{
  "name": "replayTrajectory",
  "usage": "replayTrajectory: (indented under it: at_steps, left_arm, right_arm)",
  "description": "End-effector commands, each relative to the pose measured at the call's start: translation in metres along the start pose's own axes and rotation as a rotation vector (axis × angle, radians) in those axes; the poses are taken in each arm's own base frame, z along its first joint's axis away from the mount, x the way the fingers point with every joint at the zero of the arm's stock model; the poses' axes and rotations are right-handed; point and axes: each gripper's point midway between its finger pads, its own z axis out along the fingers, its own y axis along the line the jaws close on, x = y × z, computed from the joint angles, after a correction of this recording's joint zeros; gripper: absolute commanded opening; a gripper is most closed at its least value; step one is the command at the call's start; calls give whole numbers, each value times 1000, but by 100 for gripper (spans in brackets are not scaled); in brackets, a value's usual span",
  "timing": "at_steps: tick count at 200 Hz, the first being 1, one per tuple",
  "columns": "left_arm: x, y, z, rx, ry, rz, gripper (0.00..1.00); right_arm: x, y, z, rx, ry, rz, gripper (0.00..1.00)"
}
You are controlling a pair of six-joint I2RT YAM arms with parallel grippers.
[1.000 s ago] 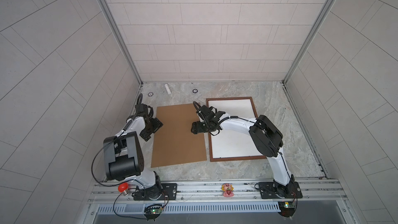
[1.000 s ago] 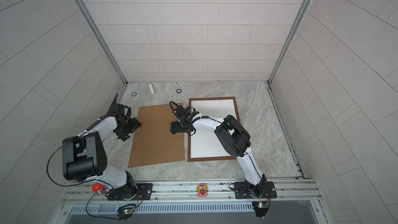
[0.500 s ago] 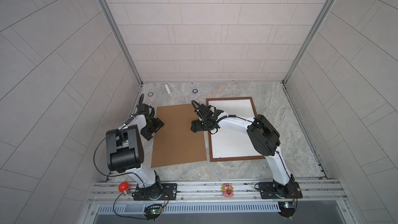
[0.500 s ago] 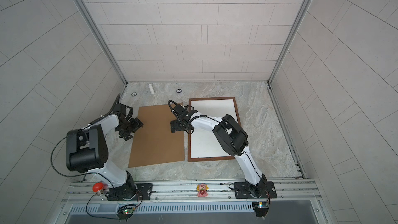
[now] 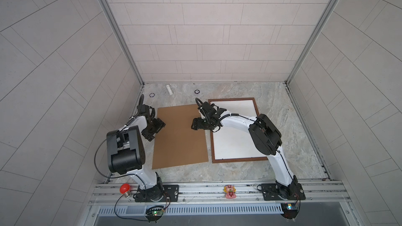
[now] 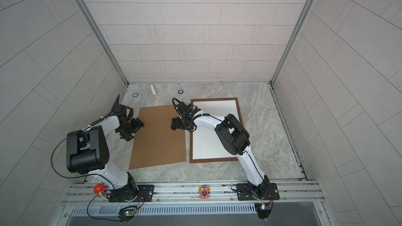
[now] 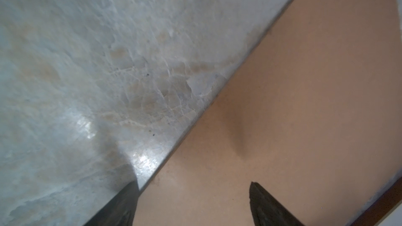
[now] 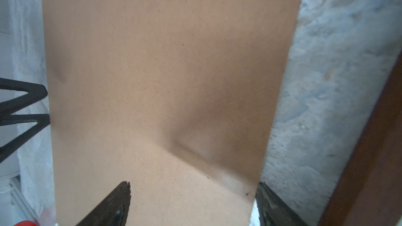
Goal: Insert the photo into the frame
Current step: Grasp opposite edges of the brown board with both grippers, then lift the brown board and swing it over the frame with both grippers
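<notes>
The frame (image 5: 230, 100) of thin dark brown wood lies flat on the right in both top views, its rail (image 6: 214, 99) around a plain white sheet (image 5: 235, 140). The photo is hidden; no blue print shows. Left of the frame lies a brown backing board (image 5: 180, 135). My left gripper (image 5: 156, 131) is open at the board's left edge, one finger over the marble and one over the board (image 7: 304, 83). My right gripper (image 5: 194, 125) is open astride the board's right edge (image 8: 163, 61), with the frame's dark rail (image 8: 380, 148) beside it.
A small white cylinder (image 5: 169, 89) and two small rings (image 5: 151, 95) (image 5: 196, 91) lie near the back wall. A red bulb (image 5: 124, 188) and a pink toy (image 5: 230, 191) sit on the front rail. Tiled walls close in on three sides.
My right gripper has slid a little to the left over the board's right edge. The left arm has shifted slightly, its gripper staying at the board's left edge. Both stay open.
</notes>
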Motion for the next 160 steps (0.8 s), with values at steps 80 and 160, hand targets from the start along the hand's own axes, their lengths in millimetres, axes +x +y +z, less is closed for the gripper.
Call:
replayTrajectory:
  at_steps: [80,160]
  left_arm:
    - [44,3,12,67,153,-60,85]
    - [53,2,9,97,162,-67,85]
  right_arm:
    - [-8,94,-53,-418,56,56,84]
    - [-6,109,-92,-504,22,84,84]
